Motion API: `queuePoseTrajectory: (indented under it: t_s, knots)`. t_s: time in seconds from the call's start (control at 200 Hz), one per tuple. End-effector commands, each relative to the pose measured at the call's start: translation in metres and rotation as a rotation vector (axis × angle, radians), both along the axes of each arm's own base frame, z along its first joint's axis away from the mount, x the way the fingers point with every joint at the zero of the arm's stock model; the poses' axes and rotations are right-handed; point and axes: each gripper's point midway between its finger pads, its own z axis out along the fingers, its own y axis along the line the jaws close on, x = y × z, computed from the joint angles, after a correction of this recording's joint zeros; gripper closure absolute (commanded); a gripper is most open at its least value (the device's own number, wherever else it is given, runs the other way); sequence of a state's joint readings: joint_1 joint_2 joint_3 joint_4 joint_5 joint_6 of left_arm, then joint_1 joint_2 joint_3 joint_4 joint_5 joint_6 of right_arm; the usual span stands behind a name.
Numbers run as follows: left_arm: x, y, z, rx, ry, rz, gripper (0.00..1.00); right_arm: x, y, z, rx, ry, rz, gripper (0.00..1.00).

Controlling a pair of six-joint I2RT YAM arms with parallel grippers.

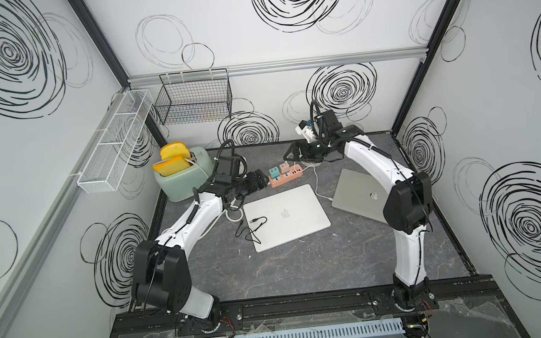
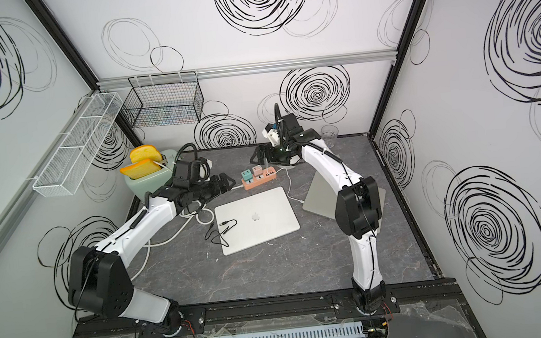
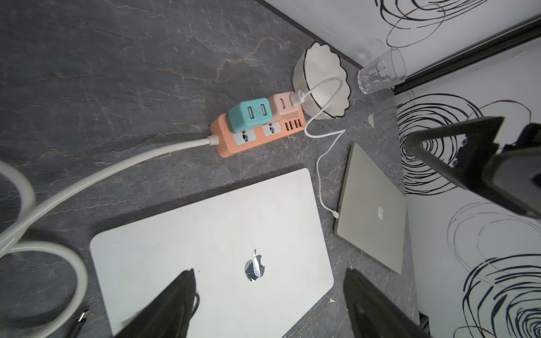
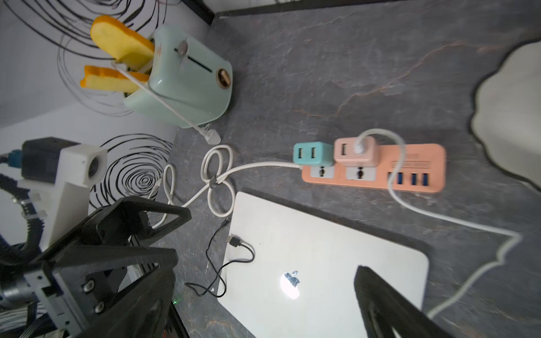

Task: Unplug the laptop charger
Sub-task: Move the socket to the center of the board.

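Trouble is close. My left tool and right tool are both wide open, holding nothing. The pink charger sits in the orange strip, its white cord reaching the grey laptop. If I yank, the strip may lift, or I grab the teal plug.

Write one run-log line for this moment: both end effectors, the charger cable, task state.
left end effector: open, empty | right end effector: open, empty | charger cable: plugged into pink adapter | task: not done
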State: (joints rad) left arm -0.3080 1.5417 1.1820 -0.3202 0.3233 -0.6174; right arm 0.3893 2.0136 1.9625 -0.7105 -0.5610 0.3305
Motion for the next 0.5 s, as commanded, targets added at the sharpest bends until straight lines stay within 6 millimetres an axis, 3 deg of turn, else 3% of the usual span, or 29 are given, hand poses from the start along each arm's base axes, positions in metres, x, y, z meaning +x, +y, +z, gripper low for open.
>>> queuePoseTrajectory:
  t_s: [0.0, 0.19, 0.495]
  knots:
    - [0.010, -0.018, 0.015, -0.017, -0.034, -0.013, 0.15, 0.007, -0.018, 0.020, 0.000, -0.067, -0.065, 0.01]
    - [0.013, -0.044, 0.021, -0.029, -0.039, -0.057, 0.14, 0.017, -0.041, 0.018, 0.007, -0.069, -0.127, 0.01]
    - [0.014, -0.077, 0.027, -0.043, -0.045, -0.113, 0.09, 0.020, -0.056, 0.014, 0.002, -0.080, -0.163, 0.01]
